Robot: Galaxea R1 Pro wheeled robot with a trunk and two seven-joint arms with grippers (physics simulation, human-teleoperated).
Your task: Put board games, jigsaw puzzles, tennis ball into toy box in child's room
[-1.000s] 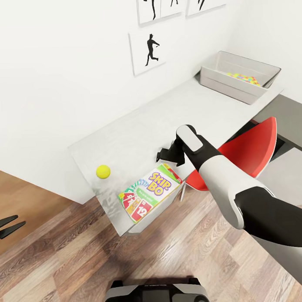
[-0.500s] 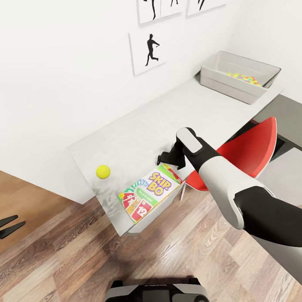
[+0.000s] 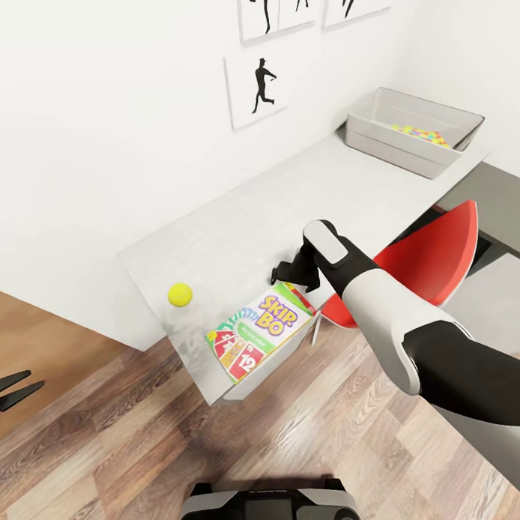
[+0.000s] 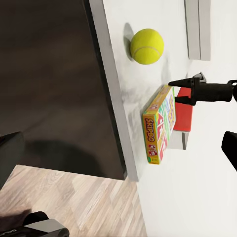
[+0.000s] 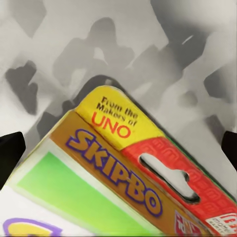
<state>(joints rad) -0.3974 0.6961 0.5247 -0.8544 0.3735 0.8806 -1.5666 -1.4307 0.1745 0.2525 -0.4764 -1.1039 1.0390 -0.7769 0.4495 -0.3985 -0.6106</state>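
Note:
A Skip-Bo board game box (image 3: 261, 331) lies flat at the table's (image 3: 236, 231) near corner, overhanging the edge a little. My right gripper (image 3: 284, 273) hangs open just above the box's far end; in the right wrist view the box (image 5: 123, 182) lies close under the gripper (image 5: 118, 145), with dark fingertips (image 5: 10, 148) at both sides. The tennis ball (image 3: 179, 294) rests left of the box. The toy box (image 3: 376, 140) stands at the table's far end with a jigsaw puzzle (image 3: 420, 134) inside. My left gripper (image 3: 13, 390) hangs open over the floor. The bed is out of view.
A red chair (image 3: 429, 261) is tucked against the table right beside my right arm. Black silhouette pictures (image 3: 260, 87) hang on the white wall behind the table. The left wrist view shows the ball (image 4: 146, 46), the box (image 4: 160, 126) and the right gripper (image 4: 177, 92).
My right gripper has dropped slightly toward the far end of the Skip-Bo box. The head view has shifted a touch. The ball and box have stayed put.

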